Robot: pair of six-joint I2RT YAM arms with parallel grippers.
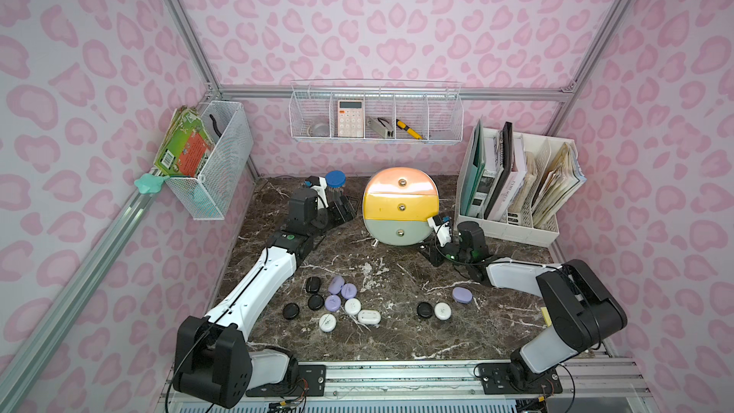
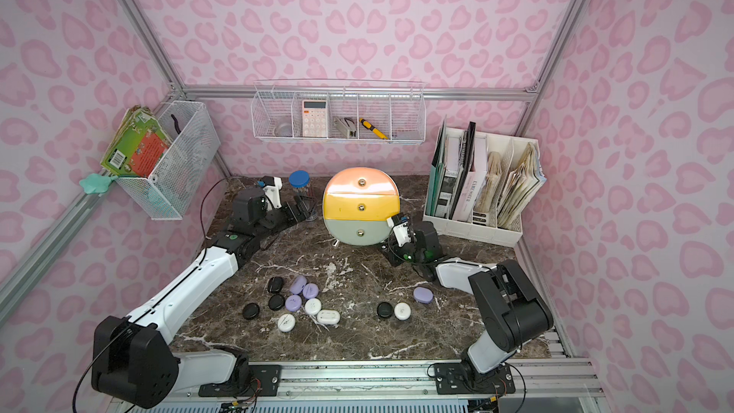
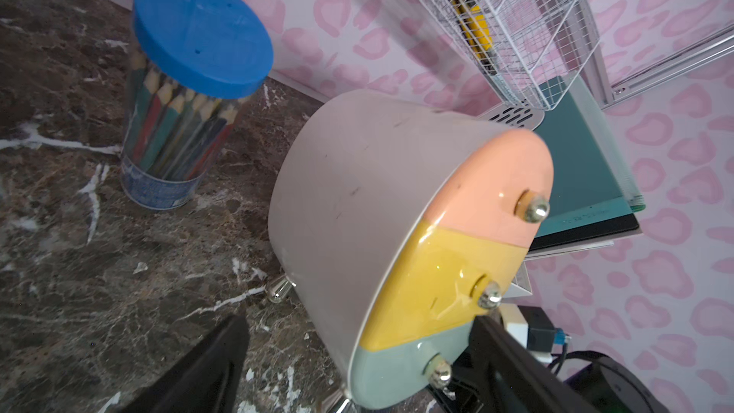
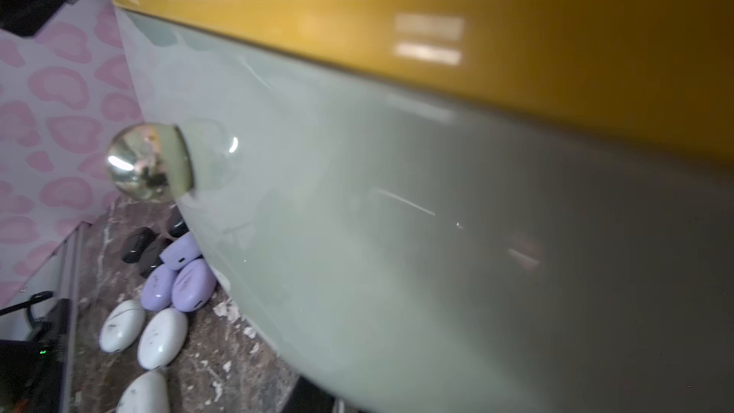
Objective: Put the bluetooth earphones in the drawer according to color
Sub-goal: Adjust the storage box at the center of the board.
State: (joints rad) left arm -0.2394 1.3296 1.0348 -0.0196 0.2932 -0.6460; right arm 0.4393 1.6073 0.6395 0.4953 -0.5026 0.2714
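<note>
All twelve earphones (image 1: 333,303) lie on the table (image 1: 397,339), none sorted. The main huddle of black, purple and white is near the left arm, with three more well apart toward the right arm. The cabinet (image 1: 401,208) stands at the back, and its peach, yellow and green drawers all look shut in both top views. So this is the opening step, by my read.

The left gripper (image 1: 344,211) sits just beside the cabinet's flank, fingers spread wide and empty. It looks set to brace the body. The right gripper (image 1: 429,252) is low at the cabinet's front corner, right by the green drawer (image 4: 397,232). Its wrist view is filled with that front, and the knob (image 4: 149,162) is off to one side. Its jaws stand narrow, most likely stopped by something; I can't see what.

Next call: line the right gripper up on that knob, pinch it and pull straight out. The cabinet stands on small feet (image 3: 280,292), so it may slide unless the left steadies it. Then the earphones go in, one colour to a drawer.
</note>
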